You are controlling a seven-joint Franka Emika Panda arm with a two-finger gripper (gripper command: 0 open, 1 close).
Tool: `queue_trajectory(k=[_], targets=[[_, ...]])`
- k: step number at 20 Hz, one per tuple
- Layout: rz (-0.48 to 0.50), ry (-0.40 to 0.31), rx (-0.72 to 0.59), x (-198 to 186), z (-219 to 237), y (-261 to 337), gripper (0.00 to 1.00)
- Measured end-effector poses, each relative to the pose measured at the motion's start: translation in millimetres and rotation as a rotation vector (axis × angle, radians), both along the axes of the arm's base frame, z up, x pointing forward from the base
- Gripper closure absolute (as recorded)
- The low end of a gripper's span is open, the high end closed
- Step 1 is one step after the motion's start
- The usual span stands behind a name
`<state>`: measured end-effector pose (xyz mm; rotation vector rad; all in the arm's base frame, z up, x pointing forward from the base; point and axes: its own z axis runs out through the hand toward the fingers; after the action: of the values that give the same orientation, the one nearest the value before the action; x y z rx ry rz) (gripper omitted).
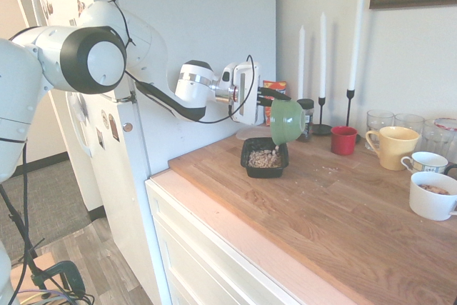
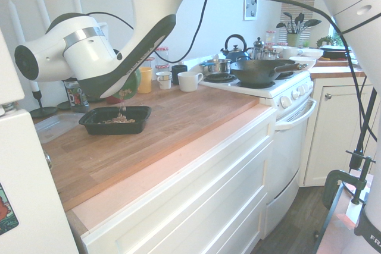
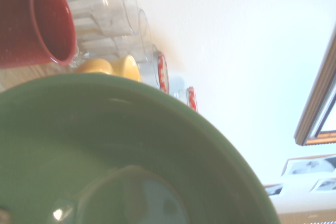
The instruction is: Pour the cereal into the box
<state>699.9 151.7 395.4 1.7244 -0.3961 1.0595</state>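
Two outside cameras look down from opposite sides on the counter (image 1: 357,226), while the wrist camera closely faces a bowl (image 1: 287,121).

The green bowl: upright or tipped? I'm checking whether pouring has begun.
Tipped: the green bowl leans over the box, and cereal lies inside the box.
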Motion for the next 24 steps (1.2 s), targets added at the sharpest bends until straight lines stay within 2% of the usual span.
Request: queue_trajectory(k=[8,12,16,19,22,24], targets=[[0.023,-0.006,-0.050,-1.1,-14.6,14.5,1.00],[-0.003,0.006,-0.009,-4.1,-18.2,21.1,1.00],[-0.094,0.009,0.182,-1.1,0.2,20.2,1.00],[-0.162,0.012,0.353,4.5,39.9,11.9,1.00],[-0.224,0.027,0.537,10.8,85.0,-23.4,1.00],[-0.265,0.049,0.671,14.5,99.1,-61.8,1.00]])
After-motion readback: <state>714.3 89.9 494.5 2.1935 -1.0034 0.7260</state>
